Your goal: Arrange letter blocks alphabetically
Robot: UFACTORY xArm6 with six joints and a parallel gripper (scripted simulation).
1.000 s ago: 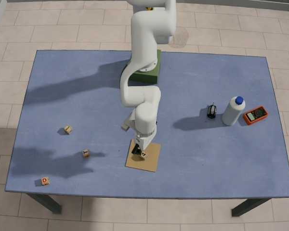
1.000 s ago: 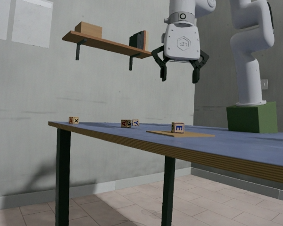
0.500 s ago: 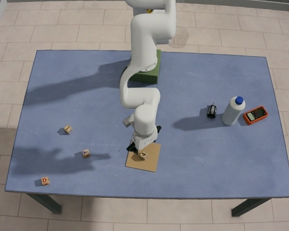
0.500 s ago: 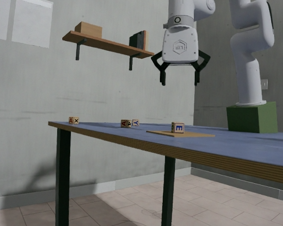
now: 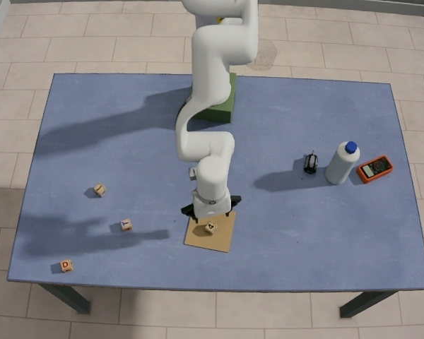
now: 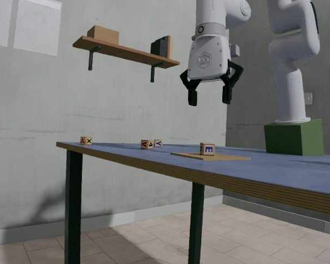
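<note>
A tan mat (image 5: 208,234) lies near the table's front middle; it also shows in the exterior view (image 6: 210,156). On it sits a wooden block (image 5: 210,227) (image 6: 207,148) with a 4 on top, and its side shows an E. My gripper (image 5: 210,215) (image 6: 209,98) is open and empty, hanging well above that block. Three more blocks lie off the mat to the left. One has I on top (image 5: 99,189) (image 6: 158,143), one has T on top (image 5: 126,224) (image 6: 147,144), and one has D on top (image 5: 66,265) (image 6: 86,140) near the front left corner.
A white bottle with a blue cap (image 5: 342,162), an orange multimeter (image 5: 374,169) and a small black object (image 5: 310,163) stand at the right. The arm's green base (image 5: 215,98) is at the back middle. A wall shelf (image 6: 125,51) hangs beyond the table.
</note>
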